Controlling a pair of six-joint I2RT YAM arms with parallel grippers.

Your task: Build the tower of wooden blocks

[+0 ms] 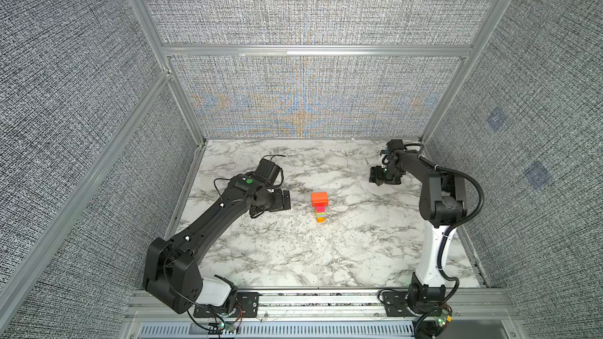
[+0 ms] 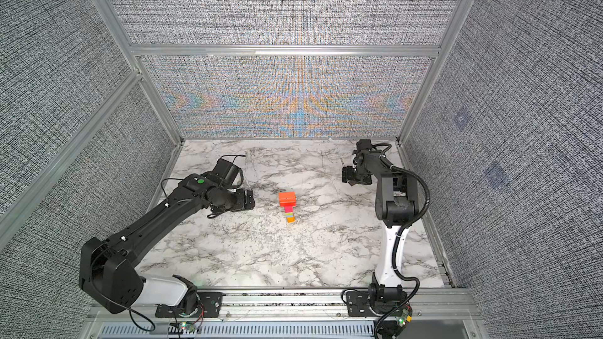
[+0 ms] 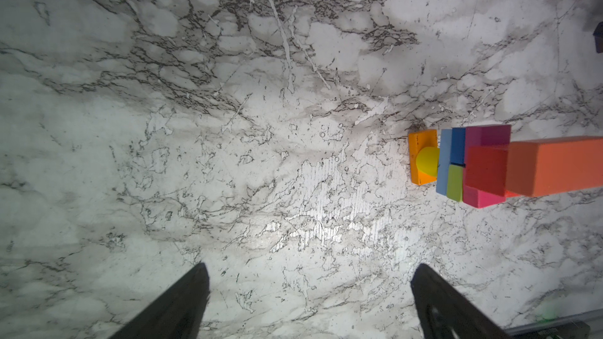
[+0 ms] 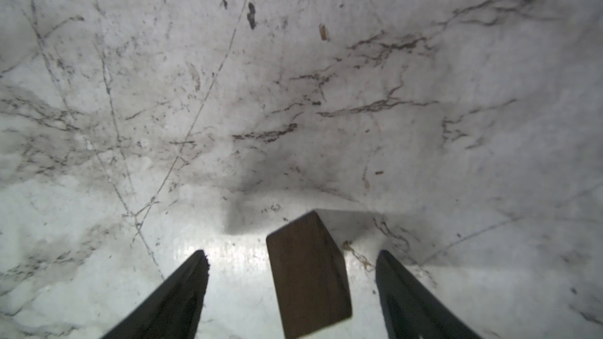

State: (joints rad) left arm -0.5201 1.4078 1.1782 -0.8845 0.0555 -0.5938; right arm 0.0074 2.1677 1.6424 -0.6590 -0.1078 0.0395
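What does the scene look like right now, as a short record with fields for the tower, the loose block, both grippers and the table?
tower: upright at mid-table, red-orange slab on top
brown block: on the table at the far right, apart from the tower
left gripper: open, empty, beside the tower
right gripper: open, fingers on either side of the brown block, not touching it
table: white marble pattern
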